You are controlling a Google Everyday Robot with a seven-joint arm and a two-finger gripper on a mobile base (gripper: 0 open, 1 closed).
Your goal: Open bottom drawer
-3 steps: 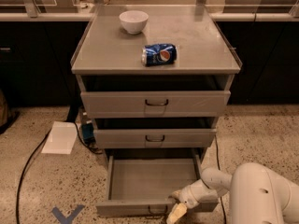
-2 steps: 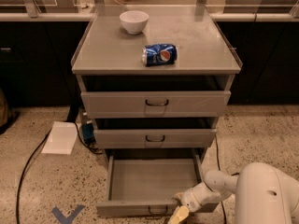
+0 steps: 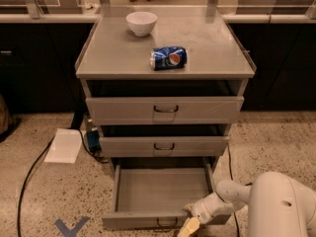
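The bottom drawer [image 3: 143, 220] is the lowest of three grey metal drawers and stands pulled far out, showing its empty shallow tray [image 3: 163, 187]. Its small dark wire pull [image 3: 167, 224] sits at the centre of the flat front. My gripper [image 3: 189, 224] is at the drawer's front edge, just right of the pull, at the end of my white arm [image 3: 232, 197] coming in from the lower right. A pale fingertip [image 3: 188, 227] points down past the front.
The middle drawer [image 3: 164, 145] and top drawer [image 3: 165, 109] stand slightly out. On the cabinet top lie a white bowl [image 3: 141, 22] and a blue soda can [image 3: 169, 58] on its side. A white sheet [image 3: 63, 145] and a black cable [image 3: 29, 174] lie on the floor at the left.
My gripper has shifted slightly right along the drawer's front edge. The drawer stays pulled out.
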